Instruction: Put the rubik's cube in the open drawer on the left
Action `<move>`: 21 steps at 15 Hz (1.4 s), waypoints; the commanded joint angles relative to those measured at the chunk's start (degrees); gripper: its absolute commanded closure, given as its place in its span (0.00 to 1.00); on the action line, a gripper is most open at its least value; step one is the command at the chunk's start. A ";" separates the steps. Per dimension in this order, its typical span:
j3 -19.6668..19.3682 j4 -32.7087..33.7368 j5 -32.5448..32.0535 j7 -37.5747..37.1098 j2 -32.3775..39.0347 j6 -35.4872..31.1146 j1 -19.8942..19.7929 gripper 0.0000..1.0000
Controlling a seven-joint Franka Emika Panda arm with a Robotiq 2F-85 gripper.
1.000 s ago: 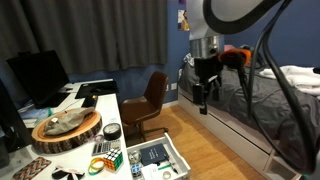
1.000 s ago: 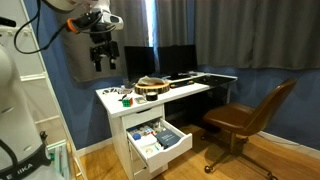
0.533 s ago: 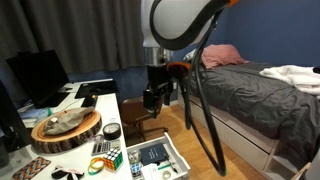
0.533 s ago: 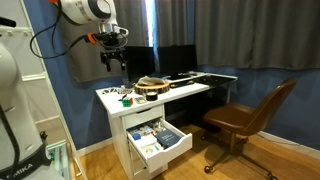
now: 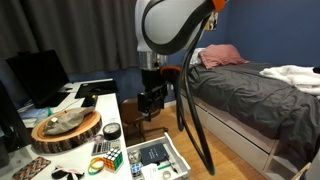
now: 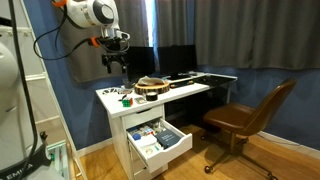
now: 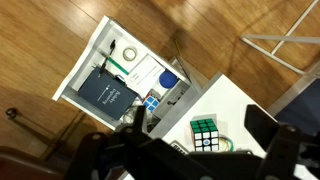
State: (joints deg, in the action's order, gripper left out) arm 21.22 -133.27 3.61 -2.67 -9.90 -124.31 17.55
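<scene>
White desk (image 7: 240,97) w/ rubik's cube (image 7: 205,133), drawer (image 7: 95,55) open, gripper (image 6: 113,67) above, jaws prob. wide

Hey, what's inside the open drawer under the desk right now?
In the wrist view the open drawer holds a dark blue book, a white item and a blue round object. Its back part is hidden under the desk, where the rubik's cube lies.

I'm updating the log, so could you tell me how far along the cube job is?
Done: the drawer stands open, nothing more. In hand: nothing; the claw hangs open and empty, clear of the cube. Left: grasp the Rubik's cube, which sits on the desk near its edge, and place it in the drawer.
</scene>
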 commanded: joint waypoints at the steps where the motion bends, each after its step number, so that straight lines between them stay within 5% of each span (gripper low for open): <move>1: -0.65 0.12 -0.15 -0.12 0.00 0.18 0.67 0.00; 12: 1.10 11.64 -3.01 4.25 18.36 -12.40 3.56 0.00; 21: -1.46 22.34 -11.38 2.06 34.64 -11.22 8.12 0.00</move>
State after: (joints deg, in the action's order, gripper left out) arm 21.48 -116.20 -4.32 1.24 19.38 -137.10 23.10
